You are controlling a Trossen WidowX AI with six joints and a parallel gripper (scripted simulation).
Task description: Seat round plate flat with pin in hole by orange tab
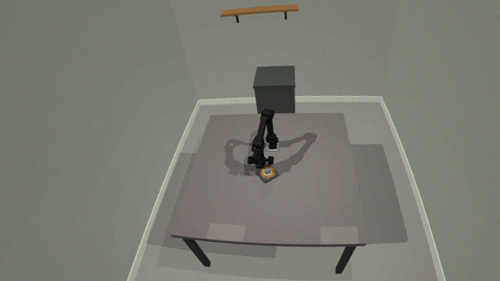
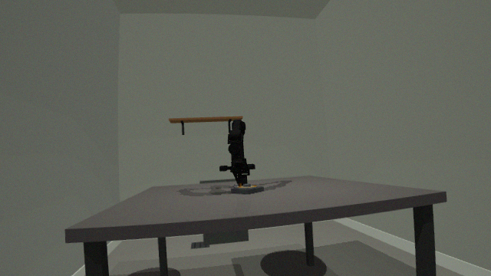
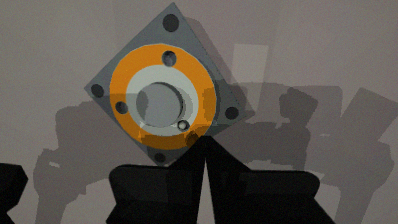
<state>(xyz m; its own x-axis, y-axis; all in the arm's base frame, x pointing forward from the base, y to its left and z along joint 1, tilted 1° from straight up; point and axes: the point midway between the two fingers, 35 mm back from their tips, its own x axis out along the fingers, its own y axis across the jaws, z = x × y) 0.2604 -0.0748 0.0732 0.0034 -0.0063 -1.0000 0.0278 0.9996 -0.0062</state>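
A grey square base [image 3: 107, 82] [image 1: 273, 177] [image 2: 251, 189] lies on the table [image 1: 273, 211] [image 2: 268, 207], turned like a diamond in the wrist view. On it sits the round orange plate [image 3: 120, 85] [image 1: 267, 174] with a pale inner ring around the grey post [image 3: 160, 105]. Two dark holes show in the orange rim, one at the far side [image 3: 169, 58] and one at the left [image 3: 121, 107]. A small ringed spot [image 3: 183, 125] sits on the pale ring near my fingers. My gripper [image 3: 205, 140] [image 1: 264, 167] [image 2: 241, 182] is shut and empty. Its tips point down at the plate's near edge, over a darker orange patch; contact is unclear.
A dark box [image 1: 274, 89] stands behind the table. A wooden shelf [image 1: 258, 10] [image 2: 205, 119] hangs on the back wall. The arm's mounting plate [image 1: 272, 147] is just behind the base.
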